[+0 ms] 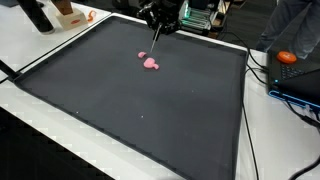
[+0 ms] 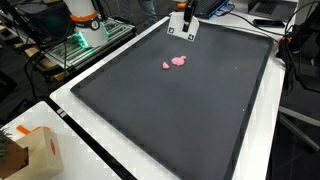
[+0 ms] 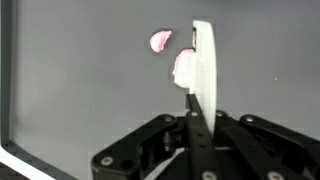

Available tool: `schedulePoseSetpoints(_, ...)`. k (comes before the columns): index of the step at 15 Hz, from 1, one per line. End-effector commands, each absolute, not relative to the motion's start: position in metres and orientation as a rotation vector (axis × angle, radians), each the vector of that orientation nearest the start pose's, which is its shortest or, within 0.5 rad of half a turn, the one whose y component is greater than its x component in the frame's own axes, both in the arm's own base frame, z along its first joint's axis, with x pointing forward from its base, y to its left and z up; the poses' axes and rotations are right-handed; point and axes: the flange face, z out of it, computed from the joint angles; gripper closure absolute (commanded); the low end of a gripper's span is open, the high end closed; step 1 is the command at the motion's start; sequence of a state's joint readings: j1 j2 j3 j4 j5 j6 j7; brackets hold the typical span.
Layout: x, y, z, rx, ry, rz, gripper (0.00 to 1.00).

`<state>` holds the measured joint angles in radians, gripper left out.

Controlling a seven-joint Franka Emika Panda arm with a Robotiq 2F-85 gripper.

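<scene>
The end effector (image 3: 195, 120) is clamped shut on a flat white blade-like tool (image 3: 204, 60) whose long axis points straight ahead. The small pink lumps (image 3: 184, 68) lie just beside its far end, on the blade's left in the wrist view.

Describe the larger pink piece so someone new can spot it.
Find the big dark mat; near the edge where the pincer hangs lie the only two pink bits. The larger pink piece sits right beside the white strip that the pincer holds. The smaller pink piece next to it lies clear of the strip.
</scene>
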<state>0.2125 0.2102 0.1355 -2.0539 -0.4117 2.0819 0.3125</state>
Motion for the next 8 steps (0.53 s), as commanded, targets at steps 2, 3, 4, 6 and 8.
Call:
schedulePoseSetpoints(2,0.555,0.201,0.296,-3.503,-0.576,0.231,0.99)
schedulePoseSetpoints(3,0.558,0.207,0.291,-3.499,-0.599,0.251,0.99)
schedulePoseSetpoints(4,0.56,0.212,0.286,-3.501,-0.613,0.258,0.99)
schedulePoseSetpoints(6,0.565,0.22,0.277,-3.497,-0.639,0.288,0.99)
schedulePoseSetpoints(8,0.569,0.225,0.271,-3.493,-0.653,0.298,0.99)
